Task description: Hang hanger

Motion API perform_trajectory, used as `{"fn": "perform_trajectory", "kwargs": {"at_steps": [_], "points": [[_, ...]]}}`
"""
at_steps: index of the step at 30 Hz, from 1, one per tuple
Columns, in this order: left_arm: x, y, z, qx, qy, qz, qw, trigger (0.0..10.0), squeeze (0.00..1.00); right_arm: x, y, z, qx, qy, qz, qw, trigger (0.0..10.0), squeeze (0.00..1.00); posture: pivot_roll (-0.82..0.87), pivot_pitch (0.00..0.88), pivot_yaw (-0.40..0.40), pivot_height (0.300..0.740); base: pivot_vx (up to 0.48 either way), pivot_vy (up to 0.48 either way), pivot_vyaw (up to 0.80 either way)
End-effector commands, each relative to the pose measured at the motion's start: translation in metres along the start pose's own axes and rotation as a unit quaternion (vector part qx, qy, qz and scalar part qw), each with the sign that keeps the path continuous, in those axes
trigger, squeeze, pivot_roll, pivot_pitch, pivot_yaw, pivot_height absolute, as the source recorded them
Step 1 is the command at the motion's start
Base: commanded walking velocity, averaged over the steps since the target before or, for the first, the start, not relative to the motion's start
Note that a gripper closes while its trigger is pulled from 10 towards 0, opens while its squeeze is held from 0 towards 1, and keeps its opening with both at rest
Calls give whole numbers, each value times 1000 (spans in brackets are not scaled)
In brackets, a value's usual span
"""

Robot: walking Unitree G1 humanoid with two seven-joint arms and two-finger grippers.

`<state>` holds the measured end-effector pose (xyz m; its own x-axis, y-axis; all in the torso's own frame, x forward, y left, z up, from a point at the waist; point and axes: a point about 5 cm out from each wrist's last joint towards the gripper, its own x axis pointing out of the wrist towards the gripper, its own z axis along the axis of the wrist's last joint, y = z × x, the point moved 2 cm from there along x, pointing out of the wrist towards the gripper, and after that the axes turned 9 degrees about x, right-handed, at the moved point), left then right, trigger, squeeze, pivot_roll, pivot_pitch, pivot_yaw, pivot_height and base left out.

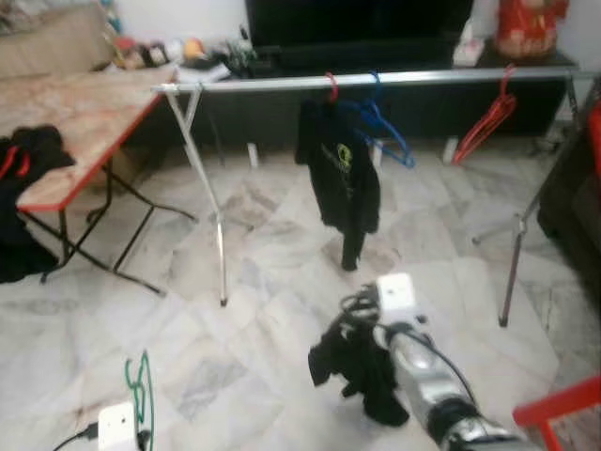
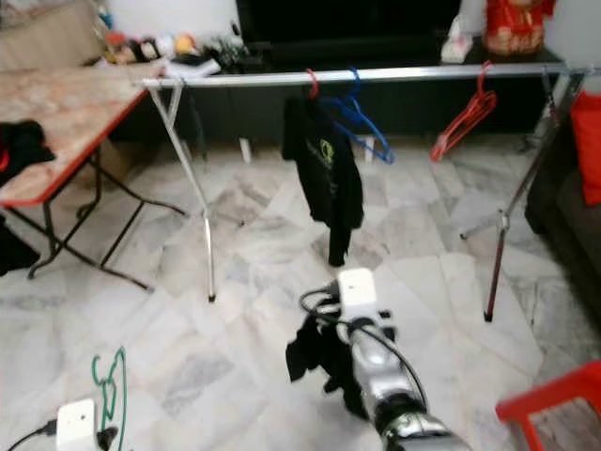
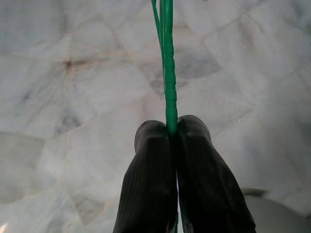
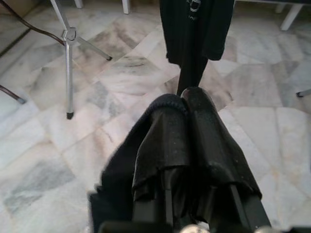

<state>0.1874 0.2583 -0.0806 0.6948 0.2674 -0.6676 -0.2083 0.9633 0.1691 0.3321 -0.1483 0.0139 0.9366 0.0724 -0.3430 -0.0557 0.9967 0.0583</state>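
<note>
My left gripper is shut on a thin green hanger, which stands up low at my left over the marble floor. My right gripper is shut on a black garment that drapes over its fingers and hangs below my right arm. Ahead, a long metal rail on thin legs carries a black shirt on a red hanger, a bare blue hanger and a bare red hanger.
A folding table with a red edge stands at the left, with dark clothes over its near corner. A red frame sits at the bottom right. A dark cabinet runs behind the rail, and dark furniture stands at the right.
</note>
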Motion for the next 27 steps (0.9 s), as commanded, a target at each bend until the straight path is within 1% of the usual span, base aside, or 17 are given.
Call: {"fn": "perform_trajectory", "kwargs": {"at_steps": [1, 8, 11, 12, 15, 18, 22, 23, 24, 25, 26, 27], "points": [[0, 7, 2, 6, -4, 6, 1000, 10000, 0, 5, 18, 10, 3, -16, 24, 1000, 10000, 0, -60, 0, 87, 740, 0, 326, 0], [2, 4, 11, 16, -22, -3, 1000, 10000, 0, 7, 16, 18, 5, -23, 19, 1000, 10000, 0, -64, 0, 92, 740, 0, 326, 0], [4, 2, 24, 23, -50, -13, 998, 10000, 0, 9, 19, 22, 2, -28, 24, 999, 10000, 0, -62, 0, 91, 740, 0, 295, 0], [5, 1, 29, 27, -61, -17, 998, 10000, 0, 9, 19, 23, 2, -29, 25, 999, 10000, 0, -60, 0, 91, 740, 0, 0, 0], [5, 0, 33, 33, -69, -22, 997, 10000, 0, 9, 21, 23, 0, -28, 28, 999, 10000, 0, -58, 0, 89, 740, 0, 0, 0], [6, -8, 46, 53, -98, -46, 993, 10000, 0, 9, 22, 22, -3, -26, 32, 999, 10000, 0, -55, 0, 92, 740, 0, 0, 0], [5, -9, 47, 55, -102, -49, 992, 10000, 0, 9, 22, 22, -3, -25, 32, 999, 10000, 0, -55, 0, 92, 740, 0, 0, 0], [0, -20, 69, 107, -151, -102, 977, 10000, 0, 12, 22, 26, -20, -15, 45, 999, 10000, 0, -75, 0, 106, 740, 0, 0, 0], [-5, -26, 82, 131, -179, -128, 967, 10000, 0, 13, 21, 30, -29, -12, 50, 998, 10000, 0, -74, 0, 106, 740, 0, 0, 0], [-5, -26, 82, 131, -179, -128, 967, 10000, 0, 13, 21, 30, -29, -12, 50, 998, 10000, 0, -74, 0, 106, 740, 0, 0, 0], [-7, -24, 91, 138, -192, -138, 962, 10000, 0, 15, 21, 35, -49, -15, 55, 997, 10000, 0, -67, 0, 102, 740, 0, 0, 0], [-9, -24, 95, 142, -199, -144, 959, 10000, 0, 15, 20, 37, -64, -17, 58, 996, 10000, 0, -67, 0, 102, 740, 0, 0, 0]]}}
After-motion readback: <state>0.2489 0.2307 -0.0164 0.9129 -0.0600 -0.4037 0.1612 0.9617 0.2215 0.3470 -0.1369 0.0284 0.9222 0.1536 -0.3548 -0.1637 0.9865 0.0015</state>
